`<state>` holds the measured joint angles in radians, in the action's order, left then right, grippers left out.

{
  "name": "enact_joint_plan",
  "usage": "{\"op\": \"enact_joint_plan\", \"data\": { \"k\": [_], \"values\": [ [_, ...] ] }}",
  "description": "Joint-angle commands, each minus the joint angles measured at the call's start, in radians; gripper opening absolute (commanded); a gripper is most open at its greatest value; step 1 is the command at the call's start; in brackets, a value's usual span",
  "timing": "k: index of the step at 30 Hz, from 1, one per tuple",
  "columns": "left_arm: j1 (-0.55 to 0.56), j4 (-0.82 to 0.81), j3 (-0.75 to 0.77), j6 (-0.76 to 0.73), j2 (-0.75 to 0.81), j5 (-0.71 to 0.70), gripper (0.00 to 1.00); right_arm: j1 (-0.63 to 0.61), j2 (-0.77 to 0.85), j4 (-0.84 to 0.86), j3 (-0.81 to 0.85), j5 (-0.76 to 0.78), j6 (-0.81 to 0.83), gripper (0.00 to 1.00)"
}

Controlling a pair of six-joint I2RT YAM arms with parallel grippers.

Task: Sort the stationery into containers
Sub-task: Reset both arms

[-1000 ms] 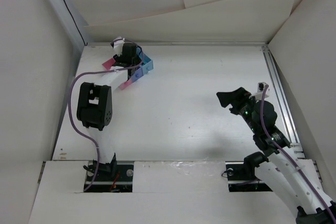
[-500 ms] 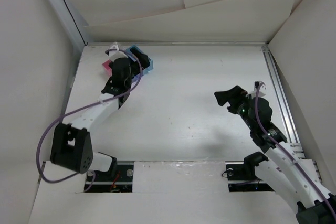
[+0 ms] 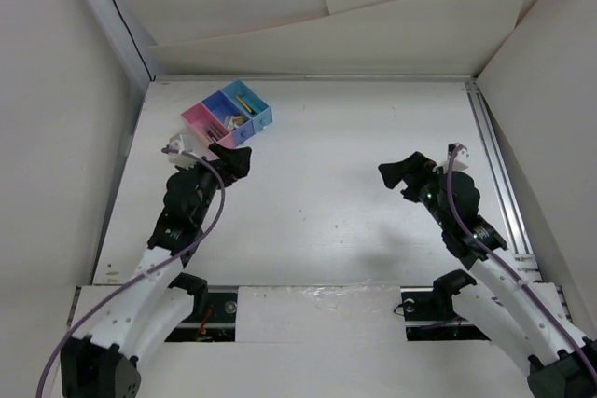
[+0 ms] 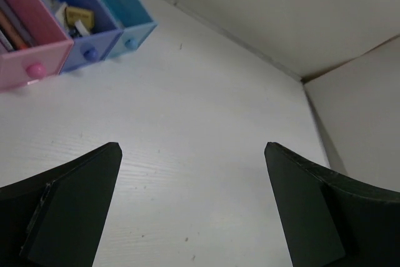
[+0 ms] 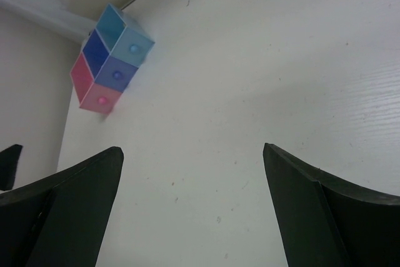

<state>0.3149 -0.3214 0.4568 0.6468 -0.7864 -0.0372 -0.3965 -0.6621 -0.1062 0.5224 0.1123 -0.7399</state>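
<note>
One white desk (image 3: 354,137) carries three joined containers (image 3: 227,114), pink, purple-blue and light blue. Both hands gape empty, the left hand (image 3: 233,157) just nearside of the containers, the right hand (image 3: 399,174) well off to their right. Whatever stationery (image 4: 78,17) I can spot lies inside the containers, so sorting looks finished to me; the next move likely just calls for drawing both hands home.

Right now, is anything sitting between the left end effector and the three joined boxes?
Nothing visible does. In the left wrist view, only bare white table lies between the open left end effector and the three joined boxes, which sit ahead and to its left.
</note>
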Motion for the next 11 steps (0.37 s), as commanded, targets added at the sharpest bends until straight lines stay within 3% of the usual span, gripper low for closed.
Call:
{"op": "enact_joint_plan", "data": {
  "k": [1, 4, 6, 11],
  "values": [
    [-0.023, 0.022, -0.007, 0.037, 0.149, -0.019, 0.99, -0.015, 0.006, 0.054, 0.014, -0.026, 0.030, 1.00],
    [-0.023, 0.148, -0.007, 0.112, 0.245, -0.105, 0.99, -0.024, 0.006, 0.063, 0.014, -0.026, 0.042, 1.00],
    [-0.023, 0.211, -0.020, 0.085, 0.292, -0.136, 0.99, -0.033, 0.006, 0.063, 0.014, -0.026, 0.042, 1.00],
    [-0.023, 0.211, -0.020, 0.074, 0.305, -0.134, 0.99, -0.033, 0.006, 0.072, 0.014, -0.036, 0.051, 1.00]
  ]
}}
